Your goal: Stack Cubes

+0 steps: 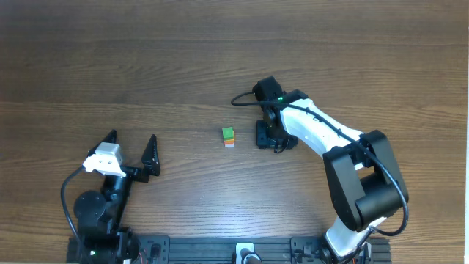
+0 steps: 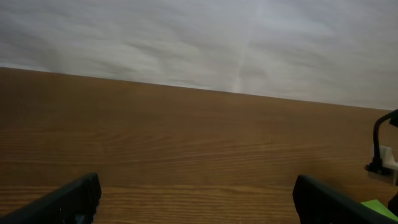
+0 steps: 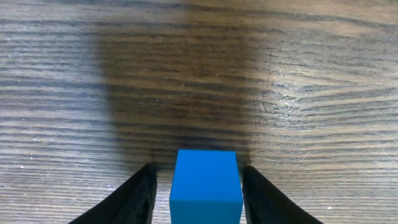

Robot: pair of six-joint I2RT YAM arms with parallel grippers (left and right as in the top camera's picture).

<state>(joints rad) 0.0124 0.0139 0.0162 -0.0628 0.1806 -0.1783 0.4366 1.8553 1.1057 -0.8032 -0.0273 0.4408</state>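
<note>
In the top view a short stack (image 1: 229, 137) stands on the table (image 1: 220, 44), with a green cube (image 1: 229, 132) on top, an orange layer under it and something pale at the base. The right pincer (image 1: 270, 138) is low just beside the stack, on the side toward its own arm. The left pincer (image 1: 132, 139) sits well apart from the stack on the opposite side, spread wide and carrying nothing. The left wrist view agrees: the left pincer (image 2: 196, 183) gapes over bare table (image 2: 186, 137) with nothing between its jaws. In the right wrist view the right pincer (image 3: 198, 169) brackets the blue cube (image 3: 205, 186). The jaws are drawn in close, yet a sliver of shadow shows at one side, so the cube looks straddled rather than clamped (a judgement from that gap alone). The blue cube therefore lies just beside the stack, under the right pincer. The risks follow from that closeness. Because the cube sits off-centre between the jaws, one jaw would probably meet it first and push or twist it across the table, leaving a skewed hold. A skewed cube set on the green one could overhang and slide off. The arm's lift also starts so near the stack that a careless swing toward it could topple the whole pile.
</note>
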